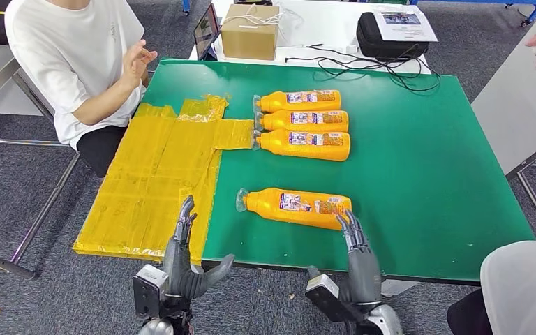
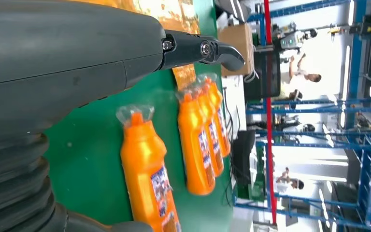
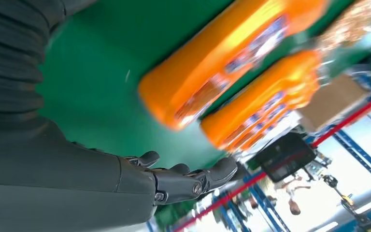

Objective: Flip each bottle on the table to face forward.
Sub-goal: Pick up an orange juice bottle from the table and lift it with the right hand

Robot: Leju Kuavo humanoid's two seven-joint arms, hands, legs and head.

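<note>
An orange bottle (image 1: 296,206) lies on its side near the front of the green table (image 1: 419,160), cap to the left, label up; it also shows in the left wrist view (image 2: 147,169) and the right wrist view (image 3: 222,63). Three more orange bottles (image 1: 301,127) lie side by side farther back, labels up. My left hand (image 1: 181,258) hovers open at the table's front edge, left of the near bottle. My right hand (image 1: 357,262) is open, its fingertips (image 1: 349,225) close by the near bottle's base; whether they touch is unclear.
Yellow tape sheets (image 1: 157,174) cover the table's left part. A person in a white shirt (image 1: 77,56) sits at the left. A cardboard box (image 1: 250,31), a black case (image 1: 391,35) and cables (image 1: 363,64) lie behind. Another person's hand (image 1: 523,286) is at the back right.
</note>
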